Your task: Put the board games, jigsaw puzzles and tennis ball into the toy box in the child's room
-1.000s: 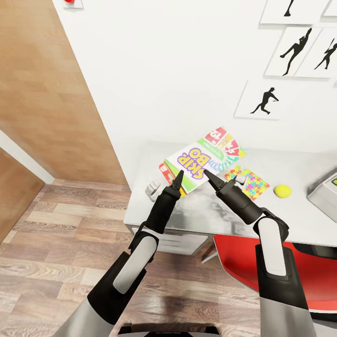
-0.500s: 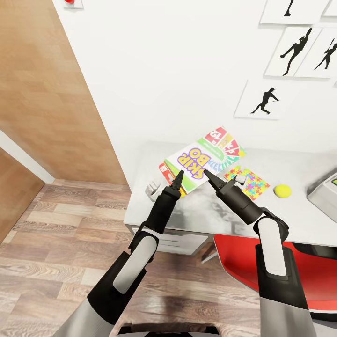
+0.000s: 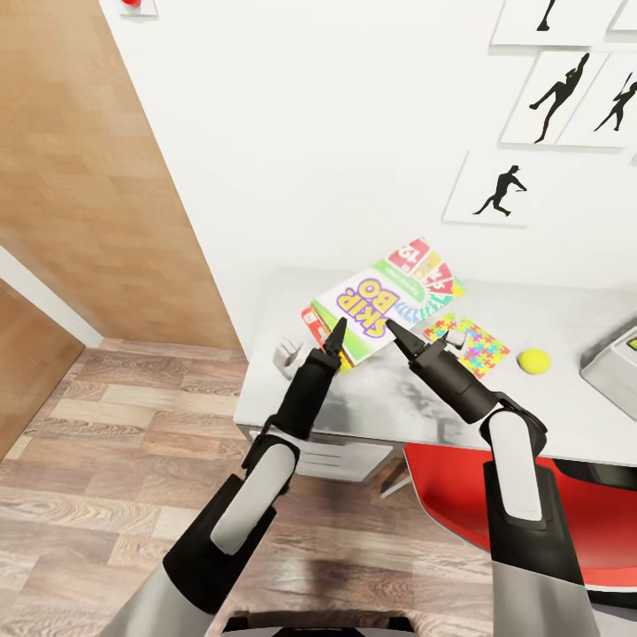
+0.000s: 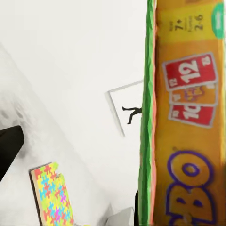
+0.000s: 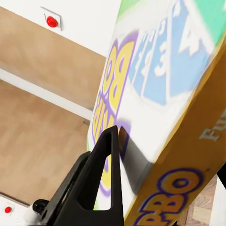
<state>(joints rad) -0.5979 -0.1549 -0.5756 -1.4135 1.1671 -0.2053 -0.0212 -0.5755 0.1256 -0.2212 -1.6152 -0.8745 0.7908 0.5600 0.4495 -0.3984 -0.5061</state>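
So in the head view you have the Skip-Bo box at the middle of the frame, lifted and tilted over the pale surface, with the left gripper at its lower left corner and the right gripper at its lower edge; only the right pair of fingers looks pinched onto the box. The box's own red side shows, a jigsaw puzzle lies just right of the right gripper, the tennis ball sits further right, and the toy box shows at the right edge, contents too cropped to tell. By my reading, most of the toys remain outside it. In the left wrist view the box's orange side runs down the right, the puzzle at lower left. In the right wrist view one dark finger presses on the box's printed face.
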